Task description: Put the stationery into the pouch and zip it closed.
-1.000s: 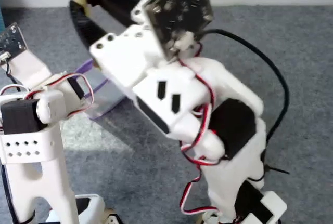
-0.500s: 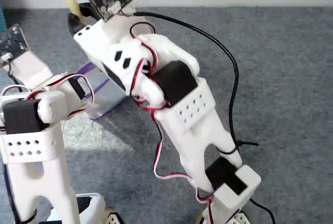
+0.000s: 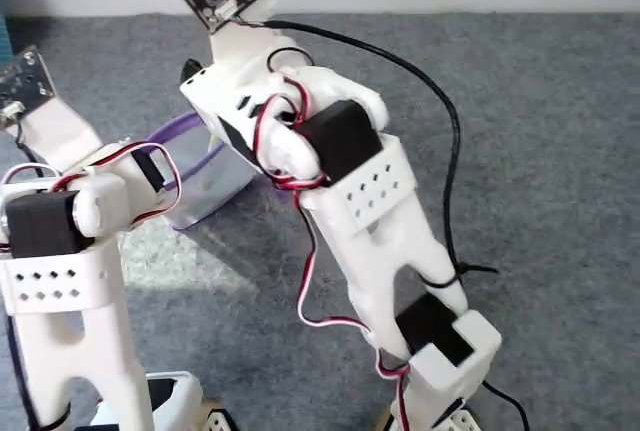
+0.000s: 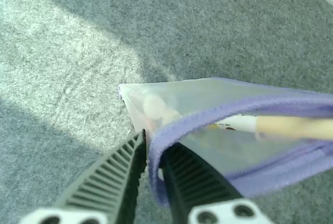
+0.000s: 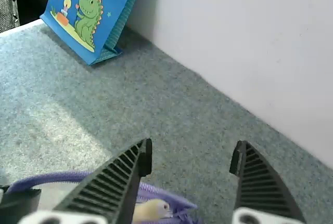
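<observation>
A clear pouch (image 4: 208, 130) with a purple zip edge stands open on the grey carpet. My left gripper (image 4: 153, 159) is shut on the pouch's purple rim at one end. Inside lies a pen (image 4: 276, 126) with a cream-coloured barrel, and a pale round item (image 4: 155, 107) rests near the corner. My right gripper (image 5: 190, 169) hangs open just above the pouch's purple rim (image 5: 62, 180), with the pen's cream end (image 5: 151, 209) below it. In the high view the pouch (image 3: 200, 176) sits between the two arms, under the right arm's wrist (image 3: 240, 101).
A blue bag with a dinosaur picture (image 5: 91, 13) leans against the white wall (image 5: 234, 42). Grey carpet (image 3: 560, 151) stretches out to the right of the arms. The left arm's white base (image 3: 70, 281) stands at the near left.
The right arm swung from raised up near the camera down over the pouch. The cream pen it carried now lies in the pouch, and its fingers are open.
</observation>
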Robot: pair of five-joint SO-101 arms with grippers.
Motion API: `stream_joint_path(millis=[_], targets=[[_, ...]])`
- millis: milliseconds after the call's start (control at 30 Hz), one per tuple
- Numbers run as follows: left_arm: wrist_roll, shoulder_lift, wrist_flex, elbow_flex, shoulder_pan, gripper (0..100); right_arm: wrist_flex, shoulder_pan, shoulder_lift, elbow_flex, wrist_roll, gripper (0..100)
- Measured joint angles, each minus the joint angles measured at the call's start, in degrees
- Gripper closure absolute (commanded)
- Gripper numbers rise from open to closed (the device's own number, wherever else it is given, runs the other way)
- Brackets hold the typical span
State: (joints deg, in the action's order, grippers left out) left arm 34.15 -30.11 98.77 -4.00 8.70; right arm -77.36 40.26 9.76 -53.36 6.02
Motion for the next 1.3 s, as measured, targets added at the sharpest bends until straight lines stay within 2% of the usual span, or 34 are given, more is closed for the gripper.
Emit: stream_joint_path(millis=[133, 333, 400, 567, 700, 867, 933, 1000, 1133, 1200, 1300], targets=[[0.0, 0.0, 0.0, 0.0, 0.0, 99, -5.6, -2.8, -4.1, 0.0, 0.2, 81.9], [0.0, 0.0, 0.0, 0.0, 0.0, 99, -21.0, -9.7, -5.0, 0.0, 0.2, 82.2], [0.0, 0.0, 0.0, 0.0, 0.0, 99, -22.9, -10.5, -5.0, 0.0, 0.2, 82.2], [0.0, 0.0, 0.0, 0.0, 0.0, 99, -22.3, -9.7, -5.0, 0.0, 0.2, 82.3], [0.0, 0.0, 0.0, 0.0, 0.0, 99, -15.4, -8.8, -0.8, -0.1, -2.3, 82.6], [0.0, 0.0, 0.0, 0.0, 0.0, 99, -5.0, -6.9, 8.2, 0.0, -2.8, 97.3], [0.0, 0.0, 0.0, -0.2, 0.4, 99, -3.0, -4.0, 8.5, 0.0, -2.7, 98.9], [0.0, 0.0, 0.6, -0.4, 0.6, 99, -3.1, -0.4, 8.2, 0.0, -2.7, 96.5], [0.1, 0.1, 0.2, -0.4, 0.1, 99, -7.2, 3.3, 6.0, 0.0, -2.8, 97.9], [0.1, 0.0, 0.2, -0.4, 0.1, 99, -7.8, 2.5, 4.6, 0.0, -2.8, 98.5], [0.1, 0.0, 0.2, -0.4, 0.1, 99, -7.9, -2.5, 2.3, 0.0, -2.8, 98.5]])
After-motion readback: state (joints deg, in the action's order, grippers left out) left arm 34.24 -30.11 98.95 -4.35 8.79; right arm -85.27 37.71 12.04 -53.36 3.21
